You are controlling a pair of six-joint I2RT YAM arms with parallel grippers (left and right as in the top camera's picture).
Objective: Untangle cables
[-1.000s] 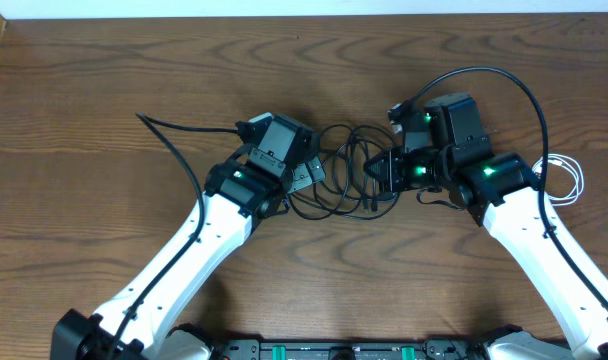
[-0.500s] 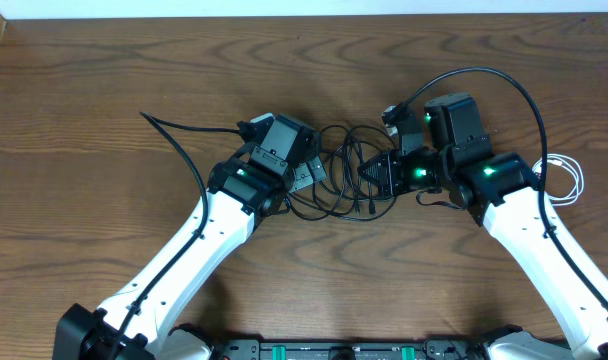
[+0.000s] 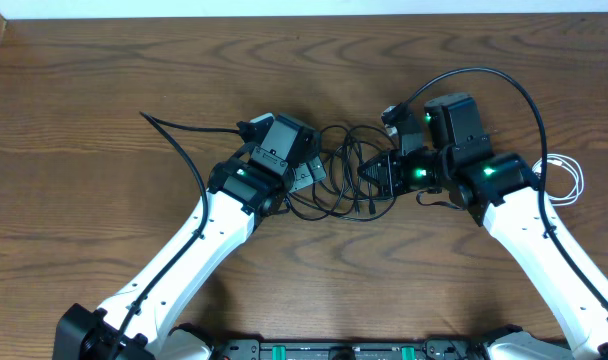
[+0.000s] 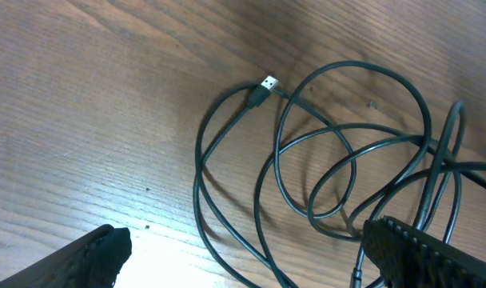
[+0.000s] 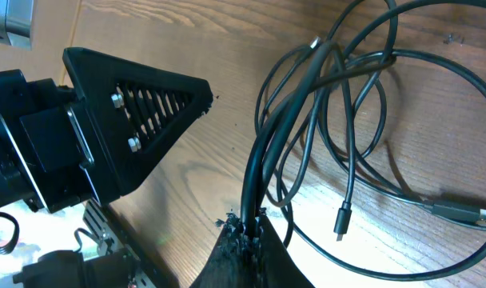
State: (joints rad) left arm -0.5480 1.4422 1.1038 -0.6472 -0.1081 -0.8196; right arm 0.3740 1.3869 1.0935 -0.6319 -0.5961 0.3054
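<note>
Obs, mid-bench: black cables [image 3: 346,170] sit in one knot of overlapping loops betw. the two arms, flat on the bench [image 3: 104,80]. White cable [image 3: 569,178] lies well apart, out past your R arm, not in the knot.

R end effector [image 5: 244,234]: fully closed, pinching a bunch of several black strands at the R side of the knot. L end effector [image 4: 247,240]: spread as wide as it goes, nothing in it, well above the L side of the loops.

Change vs a sec ago: R end effector has crept a bit L toward the knot w/ its strands; the last half sec shows no motion at all. L arm hasn't shifted.

Read: that move feeds slack in, doesn't draw a strand out, so loops look just as crossed. No real progress yet.

Free USB plug [image 4: 267,82] lies at the far edge of the loops, clear of both end effectors. Prob. the best end to work from
</note>
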